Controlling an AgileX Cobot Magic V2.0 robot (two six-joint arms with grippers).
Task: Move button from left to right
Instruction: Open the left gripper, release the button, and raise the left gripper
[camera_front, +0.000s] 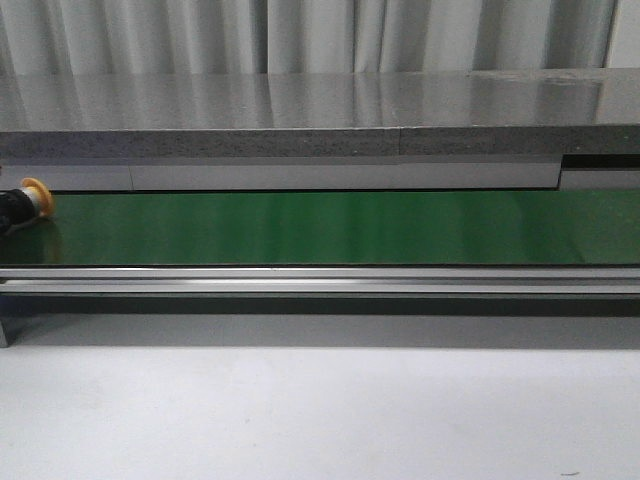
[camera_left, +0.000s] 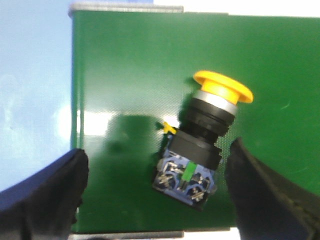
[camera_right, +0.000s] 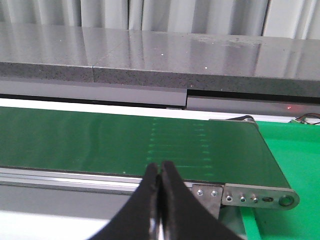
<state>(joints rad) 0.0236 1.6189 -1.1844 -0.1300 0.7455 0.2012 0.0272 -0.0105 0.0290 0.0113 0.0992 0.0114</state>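
Observation:
The button (camera_left: 205, 135) lies on its side on the green belt (camera_left: 130, 75), yellow-orange mushroom cap away from my fingers, black body with blue, green and metal contacts toward them. My left gripper (camera_left: 157, 187) is open, its black fingers (camera_left: 47, 195) standing wide on either side of the button's body without touching it. In the front view the button (camera_front: 30, 203) shows at the far left end of the green belt (camera_front: 320, 228). My right gripper (camera_right: 160, 172) is shut and empty, in front of the belt's near rail (camera_right: 75, 176) by its right end.
A grey stone-look ledge (camera_front: 320, 115) runs behind the belt. A metal rail (camera_front: 320, 280) edges the belt's front. A white tabletop (camera_front: 320, 410) lies in front. The belt's right end roller bracket (camera_right: 255, 196) meets a light green surface (camera_right: 295, 160).

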